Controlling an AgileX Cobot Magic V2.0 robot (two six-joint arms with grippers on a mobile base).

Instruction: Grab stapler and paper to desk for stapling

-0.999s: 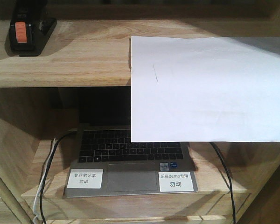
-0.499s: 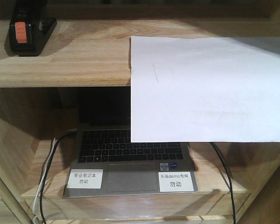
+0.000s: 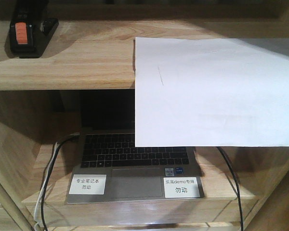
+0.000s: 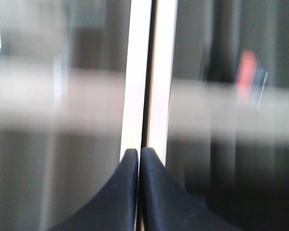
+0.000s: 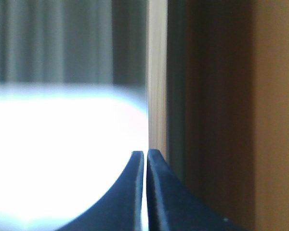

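Note:
In the front view the black stapler (image 3: 26, 34), with an orange patch on its end, stands at the far left of the upper shelf (image 3: 82, 62). The white paper (image 3: 216, 91) lies on the right of that shelf and juts out over its front edge, covering part of the laptop. Neither gripper shows in this view. My left gripper (image 4: 139, 152) is shut with nothing between its fingers, facing a blurred pale upright edge; a blurred orange patch (image 4: 248, 72) is to its right. My right gripper (image 5: 145, 153) is shut, with a bright white blur (image 5: 62, 154) on its left. The desk is out of view.
An open laptop (image 3: 135, 159) sits on the lower shelf, with two white printed labels (image 3: 87, 184) (image 3: 182, 186) on its palm rest. A white and a black cable (image 3: 48, 178) run down its left side, and a black cable (image 3: 233, 178) its right. Wooden side panels close in both shelves.

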